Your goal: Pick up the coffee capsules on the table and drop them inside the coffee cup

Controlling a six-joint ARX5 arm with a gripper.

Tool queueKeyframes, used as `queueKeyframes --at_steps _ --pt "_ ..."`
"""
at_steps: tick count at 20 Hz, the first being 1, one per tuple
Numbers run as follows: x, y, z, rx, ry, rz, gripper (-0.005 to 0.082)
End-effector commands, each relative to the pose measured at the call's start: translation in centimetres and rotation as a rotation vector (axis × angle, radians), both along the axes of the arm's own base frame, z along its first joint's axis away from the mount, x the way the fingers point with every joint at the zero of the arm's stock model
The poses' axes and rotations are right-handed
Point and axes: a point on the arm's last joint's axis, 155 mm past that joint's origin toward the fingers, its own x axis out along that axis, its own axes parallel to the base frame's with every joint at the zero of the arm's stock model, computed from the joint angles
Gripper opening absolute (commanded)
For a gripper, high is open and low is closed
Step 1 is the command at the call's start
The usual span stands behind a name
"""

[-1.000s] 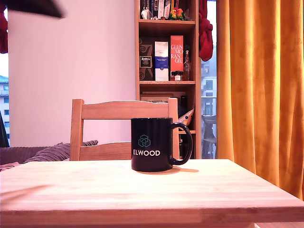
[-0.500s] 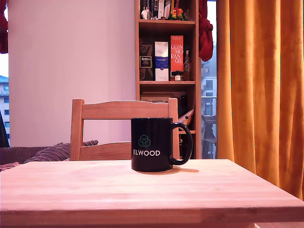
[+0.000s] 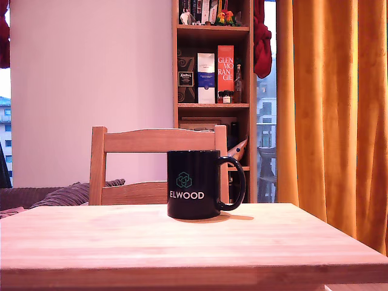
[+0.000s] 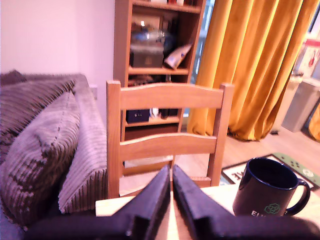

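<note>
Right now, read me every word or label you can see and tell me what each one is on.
"ELWOOD": white letters on the black mug, under a teal hexagon logo.
"GLEN MO RAN GIE": stacked down the red box on the bookshelf.
The white and blue box and the dark box beside it carry print too small to read.
The wrist view shows only "EL" on the mug.

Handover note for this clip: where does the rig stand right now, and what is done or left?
End effector: fingers nearly together, nothing visible between them, raised and aimed at the chair.
Coffee cup: upright on the table, handle toward the exterior view's right.
Capsules: none visible on the table in either view. The cup's inside looks dark in the wrist view, contents not discernible.
Done or left: cannot confirm capsules are in the cup; check it before resuming.
</note>
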Motion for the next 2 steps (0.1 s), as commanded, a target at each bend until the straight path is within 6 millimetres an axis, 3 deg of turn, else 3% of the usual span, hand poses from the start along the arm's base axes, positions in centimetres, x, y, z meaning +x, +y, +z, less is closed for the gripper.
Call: queueKeyframes --at_steps 1,2 --pt "-0.41 0.11 0.12 -0.01 -0.013 0.004 -0.0019" --pt "-0.8 0.14 0.44 -0.021 -0.025 0.005 -0.0019"
